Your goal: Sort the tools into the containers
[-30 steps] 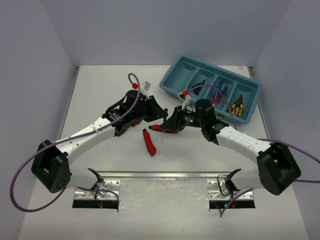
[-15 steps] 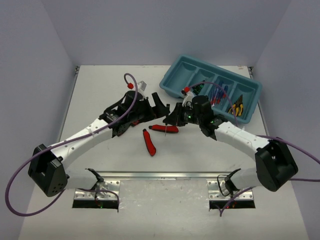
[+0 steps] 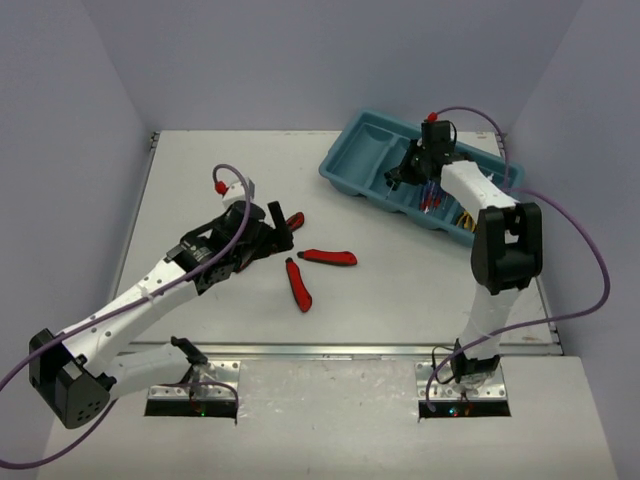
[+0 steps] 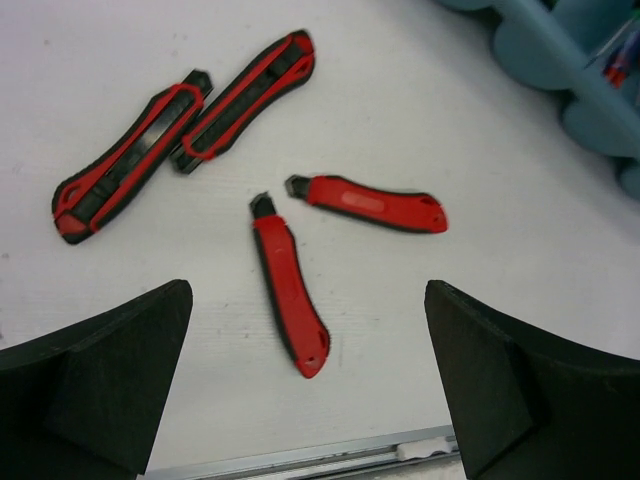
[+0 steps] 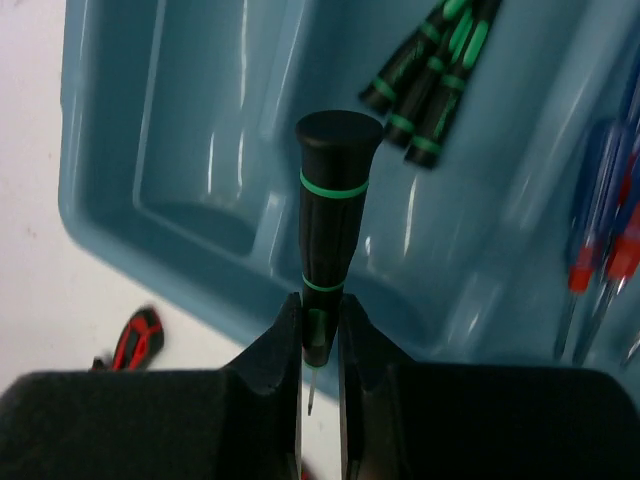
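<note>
The left gripper (image 4: 308,295) hangs over the bench (image 4: 480,130) with its jaws wide apart and gripping nothing. Four red-handled cutters lie on the bench below and ahead: two cutters (image 4: 125,165) side by side toward the left jaw, one cutter (image 4: 290,300) midway between the jaws, another cutter (image 4: 375,203) just beyond it. Farther right, the right gripper (image 5: 318,312) has its jaws clamped on the thin end of a black-and-green screwdriver (image 5: 335,200), held above the teal tray (image 5: 110,150) near the compartment holding similar screwdrivers (image 5: 435,80).
</note>
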